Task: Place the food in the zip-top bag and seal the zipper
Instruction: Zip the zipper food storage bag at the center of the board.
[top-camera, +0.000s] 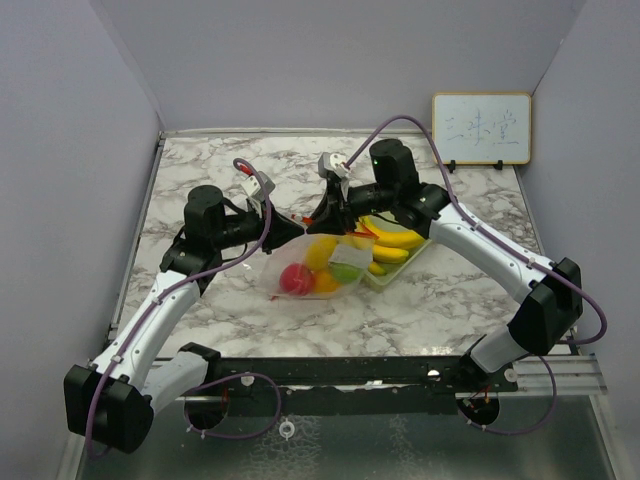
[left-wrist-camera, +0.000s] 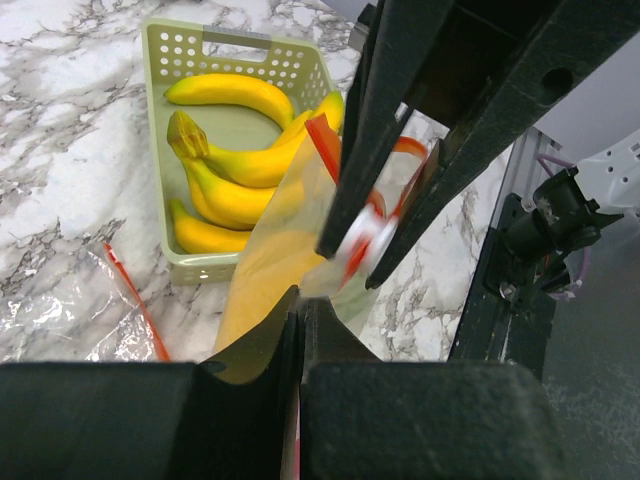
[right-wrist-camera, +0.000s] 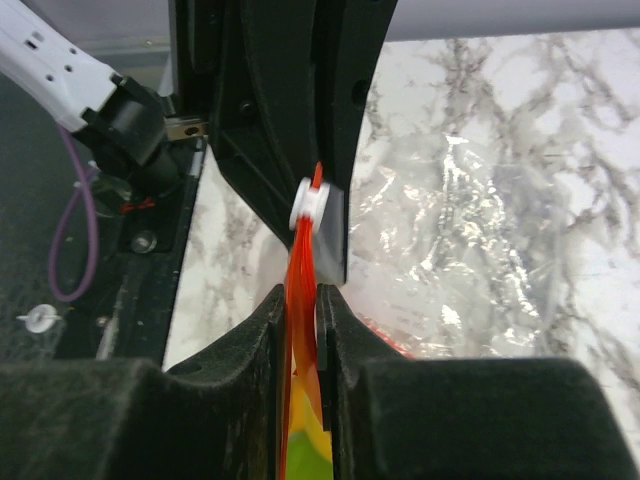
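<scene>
The clear zip-top bag (top-camera: 315, 268) lies mid-table and holds a red fruit (top-camera: 295, 279), a green apple (top-camera: 345, 271), an orange (top-camera: 326, 284) and a yellow piece (top-camera: 320, 252). My left gripper (top-camera: 298, 226) is shut on the bag's top edge (left-wrist-camera: 297, 300). My right gripper (top-camera: 322, 214) is slightly open around the red zipper strip (right-wrist-camera: 305, 300), right behind the white slider (right-wrist-camera: 312, 205). The two grippers almost touch, with the slider (left-wrist-camera: 362, 243) between them. Several yellow bananas (left-wrist-camera: 235, 90) lie in the pale green mesh tray (left-wrist-camera: 190, 265), to the right of the bag (top-camera: 395, 240).
A small whiteboard (top-camera: 481, 128) stands at the back right. Loose clear plastic with a red strip (left-wrist-camera: 135, 295) lies on the marble beside the tray and also shows in the right wrist view (right-wrist-camera: 470, 250). The black base rail (top-camera: 350, 370) runs along the near edge. Grey walls enclose three sides.
</scene>
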